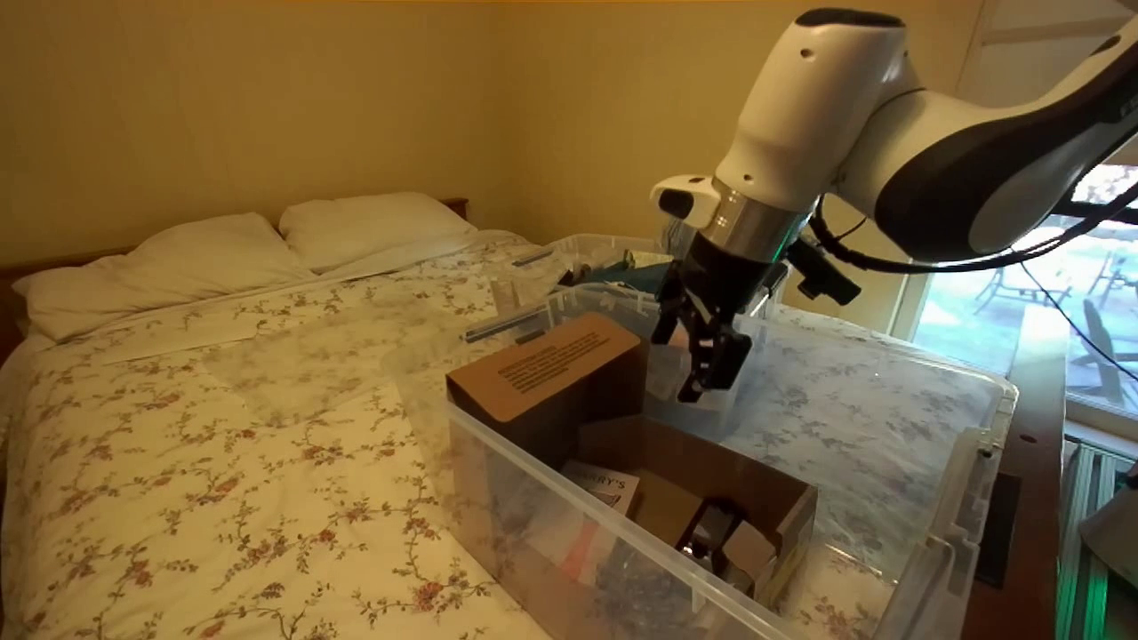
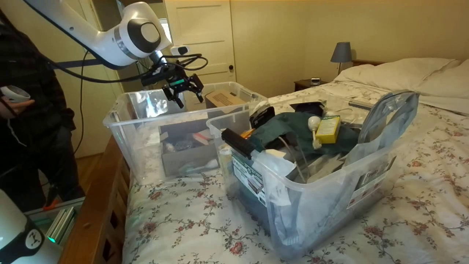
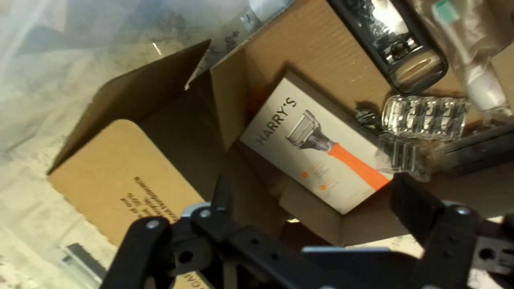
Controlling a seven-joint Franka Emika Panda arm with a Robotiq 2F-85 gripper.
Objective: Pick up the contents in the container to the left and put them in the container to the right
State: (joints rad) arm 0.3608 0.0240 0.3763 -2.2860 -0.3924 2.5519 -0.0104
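Note:
Small dark items lie in an open cardboard box (image 1: 711,458) inside a clear container (image 1: 622,526). In the wrist view they include a glossy black-edged item (image 3: 397,44) and a long dark item (image 3: 478,147), beside a white HARRY'S box (image 3: 309,140). A second clear container (image 2: 311,220) is heaped full; black items (image 2: 262,117) rest by a teal cloth (image 2: 293,126). My gripper (image 3: 312,186) is open and empty, above the cardboard-box container; it also shows in both exterior views (image 1: 686,357) (image 2: 191,102). Nothing is between its fingers.
A taller cardboard box (image 1: 542,369) stands in the same container as the open box. A yellow box (image 2: 328,129) and grey plastic (image 2: 394,113) stick up from the full container. The containers stand on a flowered bed (image 2: 234,242) with a wooden bed rail (image 2: 95,205).

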